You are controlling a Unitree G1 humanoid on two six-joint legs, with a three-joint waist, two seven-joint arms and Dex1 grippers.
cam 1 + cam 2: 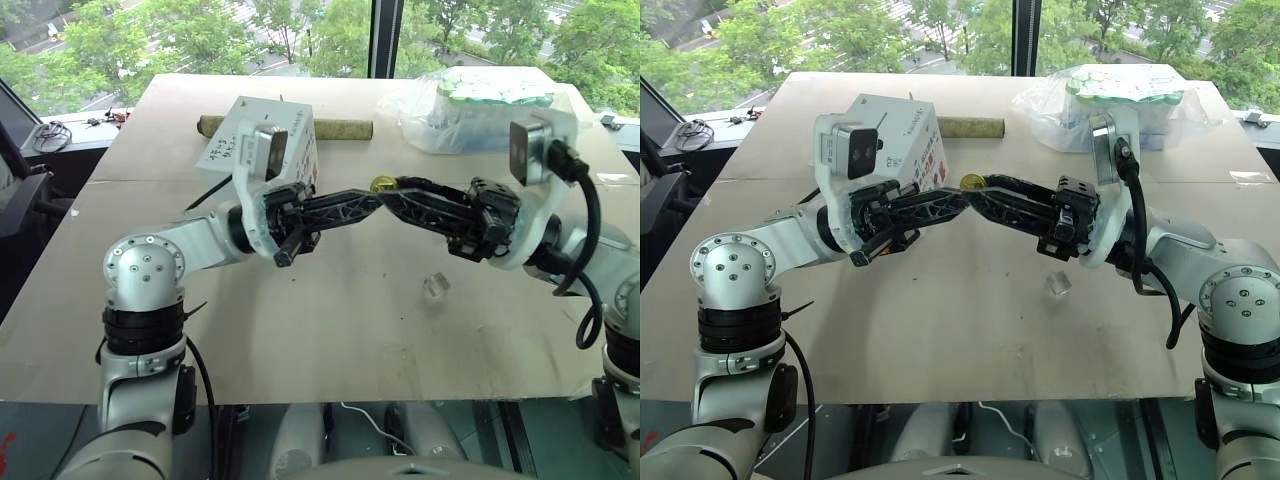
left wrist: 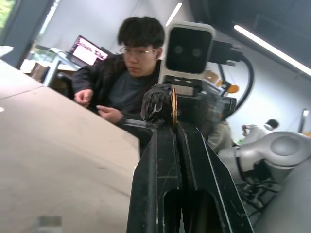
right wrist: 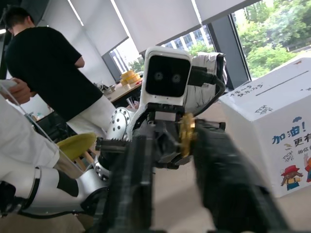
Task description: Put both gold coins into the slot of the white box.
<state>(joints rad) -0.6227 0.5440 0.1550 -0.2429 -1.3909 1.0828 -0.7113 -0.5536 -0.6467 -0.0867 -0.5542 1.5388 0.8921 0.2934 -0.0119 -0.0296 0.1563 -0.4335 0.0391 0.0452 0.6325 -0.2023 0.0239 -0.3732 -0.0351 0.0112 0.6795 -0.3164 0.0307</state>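
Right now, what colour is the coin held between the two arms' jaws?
Shiny yellow-gold. The coin shows best in the right wrist view, edge-on, with the white box behind it.

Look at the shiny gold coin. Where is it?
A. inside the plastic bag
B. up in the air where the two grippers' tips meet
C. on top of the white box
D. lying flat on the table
B: the gold coin sits above the table, where the left gripper and right gripper meet tip to tip.

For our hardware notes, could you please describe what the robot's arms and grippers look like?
Both arms are silver-grey with round, bolted joint caps. Each ends in a white wrist shell carrying a small white boxed camera. The left gripper and right gripper each have two long black fingers with lattice-like cut-outs. A thick black cable loops along the right wrist.
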